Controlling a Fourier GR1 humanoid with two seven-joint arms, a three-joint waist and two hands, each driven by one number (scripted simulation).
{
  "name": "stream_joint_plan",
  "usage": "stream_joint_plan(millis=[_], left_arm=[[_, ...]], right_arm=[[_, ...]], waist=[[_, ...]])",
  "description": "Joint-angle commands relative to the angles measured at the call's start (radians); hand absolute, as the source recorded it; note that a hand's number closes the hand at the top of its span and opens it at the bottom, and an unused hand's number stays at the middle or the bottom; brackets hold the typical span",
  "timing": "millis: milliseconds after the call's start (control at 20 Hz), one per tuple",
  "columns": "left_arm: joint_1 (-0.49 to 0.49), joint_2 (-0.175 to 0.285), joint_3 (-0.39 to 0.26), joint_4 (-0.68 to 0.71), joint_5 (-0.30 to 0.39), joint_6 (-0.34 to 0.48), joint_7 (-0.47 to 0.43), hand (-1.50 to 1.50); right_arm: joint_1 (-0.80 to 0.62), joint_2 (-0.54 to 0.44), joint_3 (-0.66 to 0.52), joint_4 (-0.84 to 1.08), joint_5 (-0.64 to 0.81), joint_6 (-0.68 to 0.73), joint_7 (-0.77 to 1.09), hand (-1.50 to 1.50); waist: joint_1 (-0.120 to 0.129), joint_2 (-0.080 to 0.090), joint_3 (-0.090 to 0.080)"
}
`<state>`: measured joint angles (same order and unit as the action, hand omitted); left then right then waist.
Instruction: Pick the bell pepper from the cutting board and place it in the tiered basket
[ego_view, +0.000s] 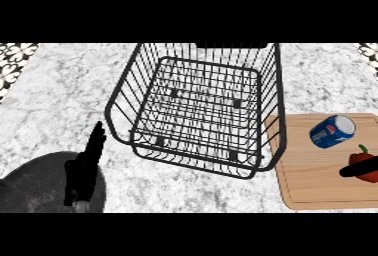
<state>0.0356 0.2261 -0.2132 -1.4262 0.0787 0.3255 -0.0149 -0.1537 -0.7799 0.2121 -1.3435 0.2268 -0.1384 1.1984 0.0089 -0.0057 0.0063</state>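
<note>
Left fingers (94, 141) straight; one pepper (361, 158), one can (332, 131)

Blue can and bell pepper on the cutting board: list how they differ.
The blue can is a cylinder lying on its side; the bell pepper is red, with a stem. The can lies clear of any hand; the right hand crosses the pepper. The can shows whole; the view's right edge cuts the pepper. Both sit on the cutting board.

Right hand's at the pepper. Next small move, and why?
Probably settle the right hand round the bell pepper before lifting: only a little of the hand shows across it, and it lies on the cutting board, not yet in the tiered basket.
</note>
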Motion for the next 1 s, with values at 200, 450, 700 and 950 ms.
stream_joint_plan(millis=[200, 450, 700, 950], left_arm=[[0.073, 0.008, 0.004, -0.01, 0.015, -0.03, 0.036, 0.0], [0.058, -0.048, -0.037, 0.003, -0.037, 0.01, 0.053, 0.0], [0.036, -0.021, 0.024, 0.047, -0.006, -0.056, 0.015, 0.0], [0.036, 0.001, 0.034, -0.021, -0.017, -0.055, 0.083, 0.0]], right_arm=[[-0.037, 0.041, -0.036, 0.037, -0.013, 0.052, 0.17, -1.5], [-0.007, 0.091, -0.046, 0.084, 0.028, 0.012, 0.097, 1.5], [-0.036, 0.121, -0.059, 0.141, 0.097, 0.018, 0.009, 1.5], [-0.069, 0.138, -0.008, 0.203, 0.198, 0.036, -0.048, 1.5]], waist=[[0.002, 0.006, -0.007], [-0.004, 0.006, -0.007], [-0.004, 0.007, -0.007], [0.004, 0.007, -0.006]])
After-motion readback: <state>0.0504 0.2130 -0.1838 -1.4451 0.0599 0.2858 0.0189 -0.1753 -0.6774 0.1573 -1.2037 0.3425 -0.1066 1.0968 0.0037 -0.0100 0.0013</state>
